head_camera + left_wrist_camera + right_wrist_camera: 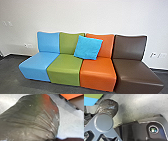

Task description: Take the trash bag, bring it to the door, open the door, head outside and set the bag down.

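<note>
Trash bag clamped by its gathered end in the left claw
So the bag's full body bulges out from the claw, over the grey floor near the seats; can't tell if the right claw is apart or together. Count: one bag, one bright blue cushion mid-frame in the head view, four seats in a row: light blue at left, green and orange in the middle, brown at right. Bag's dark, shiny thin plastic, pretty plump, creased all over, with some orange and greenish tints.
</note>
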You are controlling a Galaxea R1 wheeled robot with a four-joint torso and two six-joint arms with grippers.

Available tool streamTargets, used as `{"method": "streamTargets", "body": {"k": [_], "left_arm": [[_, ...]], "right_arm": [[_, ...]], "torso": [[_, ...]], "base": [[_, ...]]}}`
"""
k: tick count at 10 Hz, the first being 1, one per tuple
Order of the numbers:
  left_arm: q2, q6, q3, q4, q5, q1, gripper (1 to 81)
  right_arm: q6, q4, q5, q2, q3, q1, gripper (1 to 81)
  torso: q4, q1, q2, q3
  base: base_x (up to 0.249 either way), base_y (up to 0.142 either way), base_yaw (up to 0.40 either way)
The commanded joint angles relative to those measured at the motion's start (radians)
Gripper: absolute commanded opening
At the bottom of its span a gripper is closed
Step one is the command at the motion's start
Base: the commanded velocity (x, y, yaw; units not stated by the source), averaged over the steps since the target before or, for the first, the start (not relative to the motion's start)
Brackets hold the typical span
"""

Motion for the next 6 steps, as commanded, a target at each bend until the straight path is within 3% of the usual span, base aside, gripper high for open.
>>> {"method": "streamTargets", "body": {"k": [1, 2, 6], "left_arm": [[-0.115, 0.039, 0.118, -0.022, 0.068, -0.065, 1.0], [-0.148, 0.078, 0.150, -0.024, 0.068, -0.037, 1.0], [-0.234, 0.115, 0.305, -0.022, 0.044, 0.027, 1.0]], "right_arm": [[-0.003, 0.003, -0.031, 0.005, -0.031, 0.014, 81.1], [-0.003, 0.003, -0.018, 0.025, -0.047, 0.001, 81.1], [-0.004, 0.002, -0.010, 0.099, -0.111, -0.025, 81.1]], "torso": [[0.000, -0.062, 0.096, 0.000], [0.000, -0.085, 0.132, 0.000], [0.000, -0.178, 0.277, 0.001]], "base": [[0.000, 0.000, 0.000], [0.000, 0.000, 0.000], [0.000, 0.000, 0.000]]}}
